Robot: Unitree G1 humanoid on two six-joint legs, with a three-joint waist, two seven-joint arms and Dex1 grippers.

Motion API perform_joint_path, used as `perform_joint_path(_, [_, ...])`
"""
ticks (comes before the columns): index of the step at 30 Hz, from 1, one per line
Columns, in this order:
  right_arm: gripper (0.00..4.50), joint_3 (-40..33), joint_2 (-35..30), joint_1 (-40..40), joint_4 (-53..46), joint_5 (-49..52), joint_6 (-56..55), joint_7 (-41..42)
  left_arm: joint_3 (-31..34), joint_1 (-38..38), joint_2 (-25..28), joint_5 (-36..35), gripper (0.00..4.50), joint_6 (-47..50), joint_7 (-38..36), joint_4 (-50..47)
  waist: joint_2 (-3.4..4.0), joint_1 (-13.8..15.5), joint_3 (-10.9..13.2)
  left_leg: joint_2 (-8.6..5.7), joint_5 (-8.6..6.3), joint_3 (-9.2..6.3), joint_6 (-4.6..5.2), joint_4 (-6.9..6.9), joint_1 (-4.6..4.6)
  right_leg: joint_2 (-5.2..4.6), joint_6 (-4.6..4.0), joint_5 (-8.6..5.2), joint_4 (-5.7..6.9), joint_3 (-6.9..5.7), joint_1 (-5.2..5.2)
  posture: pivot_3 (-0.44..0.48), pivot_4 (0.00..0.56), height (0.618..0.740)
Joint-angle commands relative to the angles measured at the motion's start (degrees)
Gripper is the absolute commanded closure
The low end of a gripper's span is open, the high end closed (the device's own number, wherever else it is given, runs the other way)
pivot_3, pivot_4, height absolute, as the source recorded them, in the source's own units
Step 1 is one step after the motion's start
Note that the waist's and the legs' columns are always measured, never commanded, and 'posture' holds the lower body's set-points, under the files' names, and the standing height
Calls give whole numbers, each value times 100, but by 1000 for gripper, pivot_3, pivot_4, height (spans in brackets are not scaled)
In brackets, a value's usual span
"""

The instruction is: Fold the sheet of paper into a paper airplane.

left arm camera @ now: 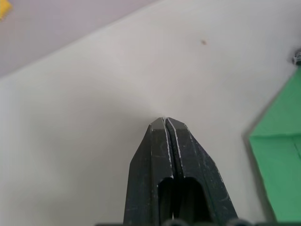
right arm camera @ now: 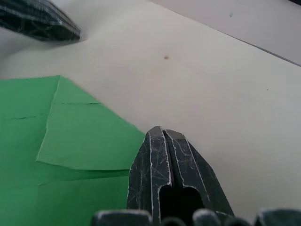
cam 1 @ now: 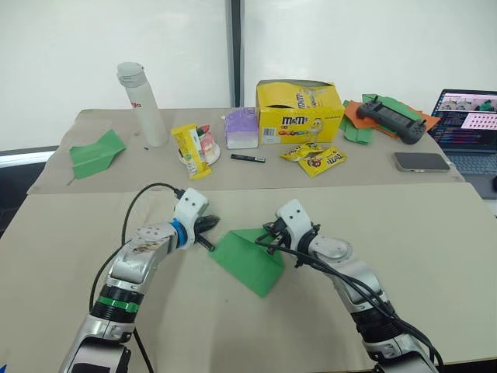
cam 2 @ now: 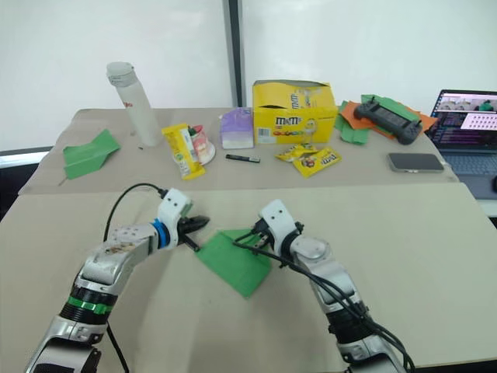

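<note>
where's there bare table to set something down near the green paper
Bare room lies on the near table to the right of the right gripper, and to the left of the left gripper. The sheet of paper lies between the two shut grippers. The far table is crowded: bottle, yellow candy box, gamepad and phone.

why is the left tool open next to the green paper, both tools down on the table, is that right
Not quite: the left tool is shut, fingers pressed together in the left wrist view. The rest holds: it sits beside the green paper, and the right tool is down there too.
</note>
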Motion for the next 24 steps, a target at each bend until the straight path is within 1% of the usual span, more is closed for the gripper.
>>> perform_joint_path(1, [4500,80,-39,95,222,-100,195,-24,-135,-233,-329,-348,4453,-304,-413,-397,-3,-4,1,0,0,1,0,0,-2,-1,0,0,-2,1,0,0,150,740])
perform_joint_path(4, [4500,57,-75,139,122,-100,207,-30,-542,-195,-377,-311,4453,-368,-831,-429,-1,-21,1,1,-1,4,-1,-1,-4,0,-1,0,-2,2,-2,0,150,740])
perform_joint_path(7, [4500,-3,-131,210,-61,-74,227,-32,-870,-169,-261,-2,4453,-321,-865,-113,-1,-23,1,3,-2,4,-3,-5,-6,5,-2,-2,-2,2,-7,0,150,740])
perform_joint_path(10, [4500,-74,-213,331,-295,-37,242,-9,-1108,-198,-172,277,4453,-471,-920,279,-1,-7,2,1,-3,4,-2,-5,-8,4,-1,-3,-2,1,-8,0,150,740])
perform_joint_path(15, [4500,-209,-471,537,-713,82,243,153,-1190,-309,-231,411,4453,-626,-1024,706,-2,17,2,-3,-3,2,-2,-4,-12,-2,3,-4,-11,-5,-1,0,150,740])
perform_joint_path(17, [4500,-301,-588,582,-854,134,223,215,-1181,-324,-259,435,4453,-653,-1044,785,-2,7,2,-2,-3,2,-2,-3,-11,-1,17,-13,-12,-5,-2,0,150,740])
perform_joint_path(20, [4500,-566,-990,713,-1268,264,311,460,-1222,-295,-265,457,4453,-665,-1116,786,-2,14,2,-1,-3,2,-2,-4,-13,-1,25,-18,-12,-5,-2,0,150,740])
perform_joint_path(23, [4500,-675,-1362,838,-1565,397,487,706,-1226,-282,-279,478,4453,-689,-1144,803,-2,14,3,-2,-3,2,-2,-3,-19,-2,27,-19,-15,-5,-5,0,150,740])
perform_joint_path(24, [4500,-671,-1605,932,-1750,475,623,903,-1222,-281,-284,481,4453,-695,-1149,813,-3,7,3,-1,-3,2,-2,-3,-21,-2,30,-20,-16,-5,-5,0,150,740])
